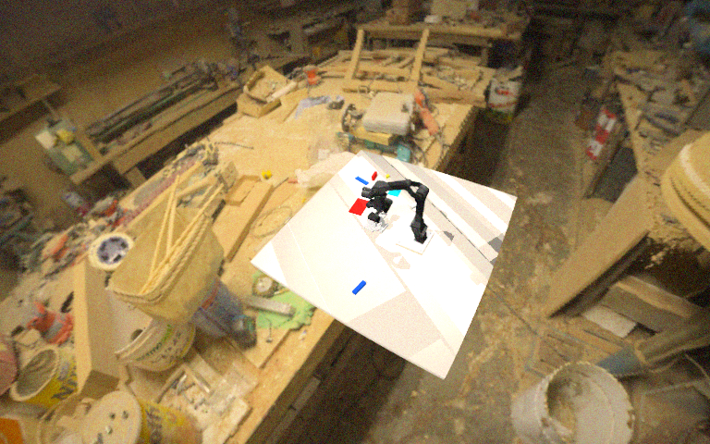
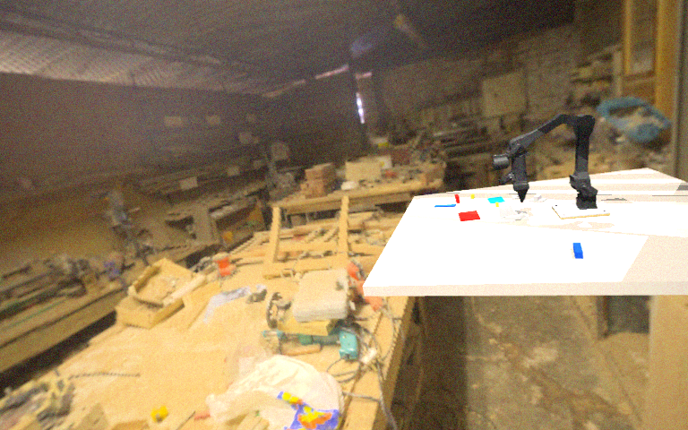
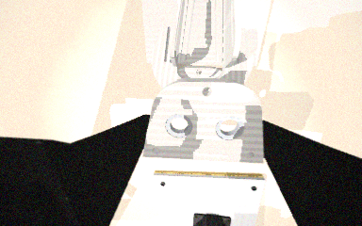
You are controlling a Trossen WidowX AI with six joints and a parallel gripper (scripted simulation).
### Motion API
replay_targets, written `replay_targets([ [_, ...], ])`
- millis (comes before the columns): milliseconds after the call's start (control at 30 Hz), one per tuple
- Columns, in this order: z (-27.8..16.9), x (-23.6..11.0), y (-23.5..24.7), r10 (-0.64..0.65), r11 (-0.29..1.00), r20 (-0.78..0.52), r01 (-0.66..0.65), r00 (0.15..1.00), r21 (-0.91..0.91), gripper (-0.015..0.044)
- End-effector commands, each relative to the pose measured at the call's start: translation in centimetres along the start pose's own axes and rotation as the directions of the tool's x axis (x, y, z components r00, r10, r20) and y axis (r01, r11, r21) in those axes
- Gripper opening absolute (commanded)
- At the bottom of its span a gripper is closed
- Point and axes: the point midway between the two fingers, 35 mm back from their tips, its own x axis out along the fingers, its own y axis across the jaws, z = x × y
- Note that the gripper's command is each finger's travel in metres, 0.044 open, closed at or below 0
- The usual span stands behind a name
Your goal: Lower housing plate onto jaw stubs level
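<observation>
1 gripper (image 1: 374, 215) (image 2: 521, 198) (image 3: 202, 122) pinching 1 plate (image 3: 205, 134), center of wrist frame; 2 round holes in plate; 2 blue bars (image 1: 359, 287) (image 2: 578, 251) (image 1: 361, 180) (image 2: 444, 205).

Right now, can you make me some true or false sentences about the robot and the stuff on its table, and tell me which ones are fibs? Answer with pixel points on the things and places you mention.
1. The hand (image 3: 202, 122) has the plate (image 3: 205, 141) between its fingers. True.
2. The plate has no holes in it. False: two big round holes show, side by side.
3. The red square (image 1: 358, 206) (image 2: 468, 216) lies on the white table (image 1: 335, 262) (image 2: 456, 263). True.
4. The robot's arm (image 1: 420, 203) (image 2: 583, 144) is bright green. False: it is black.
5. The hand is touching the blue block (image 1: 359, 287) (image 2: 578, 250) near the table's front edge in the exterior view. False: that block lies well away from the hand.
</observation>
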Motion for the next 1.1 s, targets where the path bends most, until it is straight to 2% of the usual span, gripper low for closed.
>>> replay_targets([
  [0, -0.6, -0.06, 0.0, -0.005, 1.0, 0.002, 0.005, 1.0, 0.005, 0.0351],
  [1067, -0.58, -0.06, 0.0, -0.005, 1.0, 0.002, 0.005, 1.0, 0.016, 0.0351],
])
